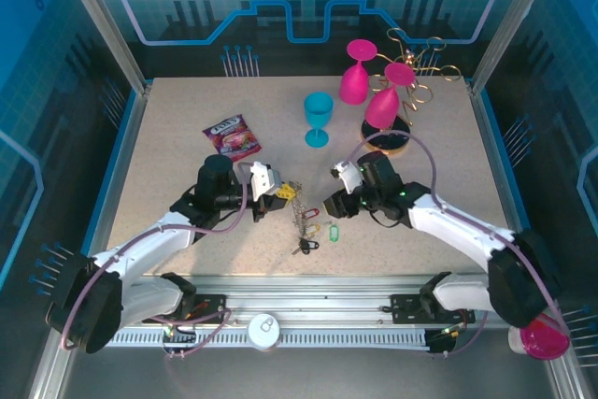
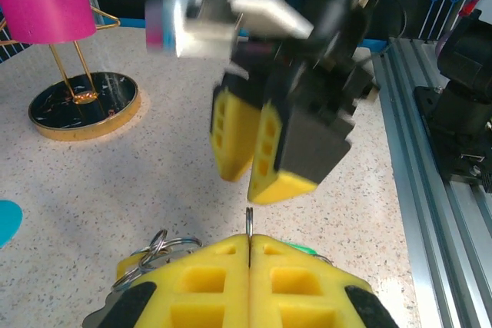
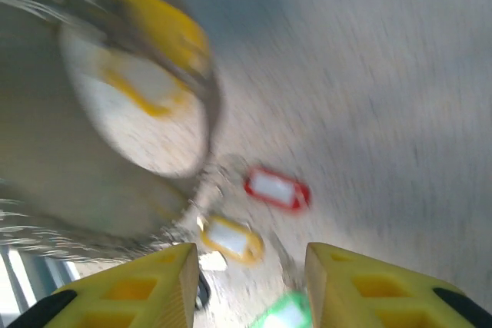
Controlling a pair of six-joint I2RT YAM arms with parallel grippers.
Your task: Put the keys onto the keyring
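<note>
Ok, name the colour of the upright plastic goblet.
The upright plastic goblet is turquoise, clearest from top external.

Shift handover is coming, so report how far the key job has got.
Done: no key can be confirmed threaded. In hand: the left hand is shut on the thin keyring, held edge-up, with the open right hand close by. Left: the red key, yellow key and green key lie on the table.

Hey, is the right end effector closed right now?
No, the right end effector has its yellow fingers wide apart, with the table and keys showing between them.
</note>
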